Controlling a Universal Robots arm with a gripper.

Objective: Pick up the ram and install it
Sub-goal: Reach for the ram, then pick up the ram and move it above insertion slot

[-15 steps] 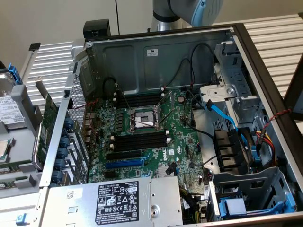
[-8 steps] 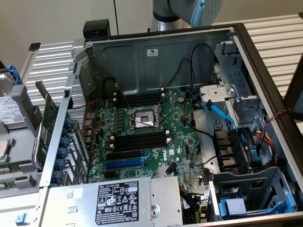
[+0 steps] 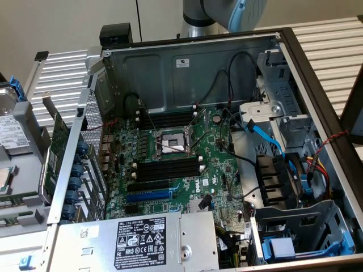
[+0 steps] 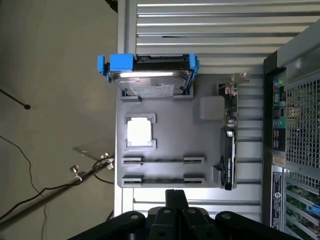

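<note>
Two thin green ram sticks stand on edge in holders on the grey tray (image 4: pixel 165 102), one (image 4: pixel 163 160) farther from my fingers and one (image 4: pixel 163 179) right beside them. My gripper (image 4: pixel 176 194) hovers above the tray's edge next to the nearer stick. Its black fingers are pressed together with nothing between them. In the exterior view the open computer case (image 3: pixel 187 62) shows the motherboard, with long black slots (image 3: pixel 168 168) on either side of the CPU socket (image 3: pixel 172 143). The arm (image 3: pixel 224 14) is behind the case.
The tray also holds a hard drive in a blue caddy (image 4: pixel 148 75), a silver CPU (image 4: pixel 139 132) and a wider expansion card on edge (image 4: pixel 230 145). The case's perforated rear wall (image 4: pixel 295 125) is beside the tray. Cables and drive bays (image 3: pixel 283 187) crowd the case at the exterior view's right.
</note>
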